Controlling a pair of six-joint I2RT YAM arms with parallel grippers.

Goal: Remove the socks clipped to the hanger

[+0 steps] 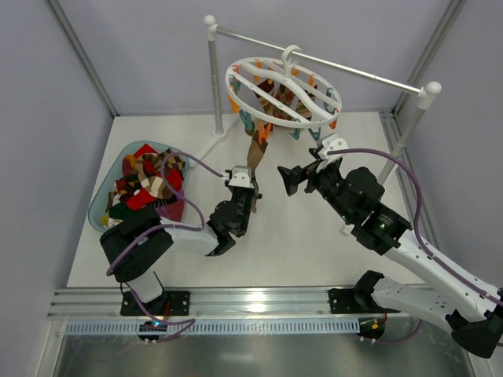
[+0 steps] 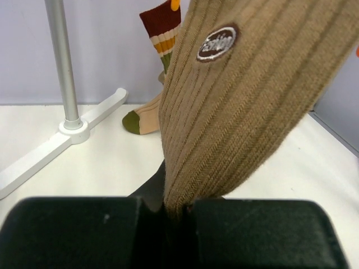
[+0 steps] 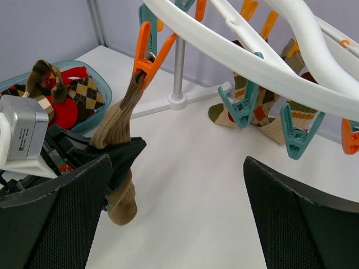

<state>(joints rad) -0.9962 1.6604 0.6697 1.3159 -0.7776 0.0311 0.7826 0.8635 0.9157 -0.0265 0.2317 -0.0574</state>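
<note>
My left gripper (image 2: 174,216) was closed tight on the tan sock (image 2: 235,112), which hung below the hanger (image 3: 235,53) from an orange clip (image 3: 147,56) on its rim. My right gripper (image 3: 175,210) was wide open and empty under the hanger. The grasp looked done; next, I think, the orange clip needed a squeeze from my right gripper to free the sock.

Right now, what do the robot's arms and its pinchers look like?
The left arm and right arm are each chunky black joints linked by smooth white tubes, with thin purple cables looping alongside. The left gripper and right gripper both have two blocky black fingers; the right one's are finely textured.
</note>
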